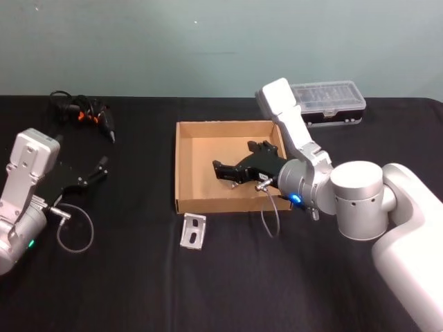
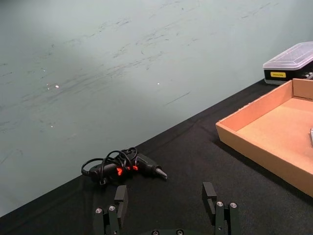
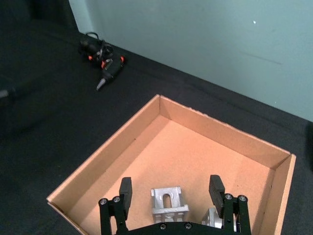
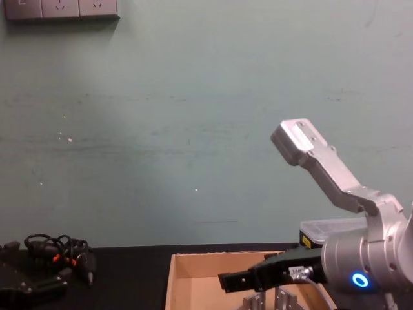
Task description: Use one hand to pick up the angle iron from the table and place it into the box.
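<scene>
Over box (image 1: 221,205): R pincer (image 1: 234,159) | far L: L pincer (image 2: 165,188), tool (image 1: 93,116) | behind: case (image 1: 329,100)

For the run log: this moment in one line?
right gripper open over box | angle iron in box below it | another angle iron on table before box | left gripper open, parked left

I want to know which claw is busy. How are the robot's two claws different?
The right claw reaches over the box; the left claw sits over the table, left of the box. The right claw has an angle iron below it; the left claw has bare table. Both are black and open.
</scene>
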